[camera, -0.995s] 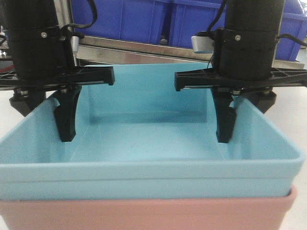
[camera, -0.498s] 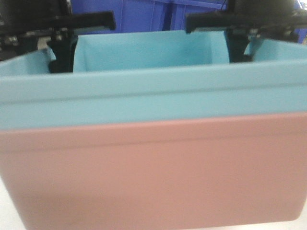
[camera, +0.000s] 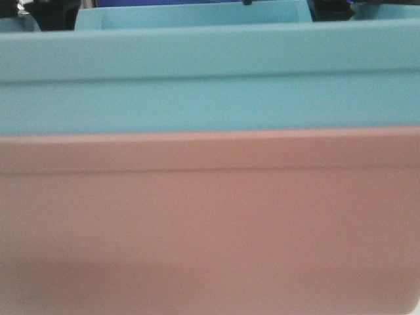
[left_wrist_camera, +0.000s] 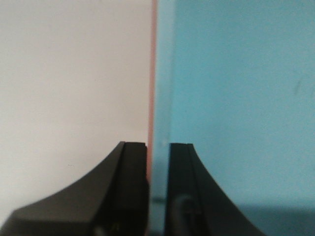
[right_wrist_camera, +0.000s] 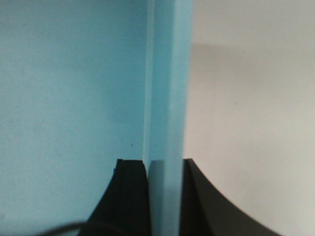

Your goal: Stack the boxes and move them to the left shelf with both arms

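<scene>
The blue tub [camera: 210, 72] sits inside the pink tub [camera: 210, 223]. Together they fill almost the whole front view. The blue one is a wide band on top. The pink one is a bigger band under it, with its rim tucked right below the blue rim. Both are very close to the front camera and look blurry. A thin dark blue strip [camera: 164, 2] peeks over the far edge. Small black bits of the arms poke up in the two top corners.

From the left wrist, the left gripper [left_wrist_camera: 157, 147] has its two black fingers [left_wrist_camera: 123, 196] on either side of the tubs' left wall. One finger is outside, over the white table [left_wrist_camera: 74, 73]. The other is inside the blue tub. The blue wall and a thin pink edge fill the gap between them, so the left gripper is pinching that wall tight.

From the right wrist, the right gripper [right_wrist_camera: 165, 162] does the same on the other side. One finger is inside the blue tub, and one finger is outside, over the white table. The blue wall stands straight up between them and fills the gap, so this gripper is squeezed onto it too.

The tubs hang above the table.
</scene>
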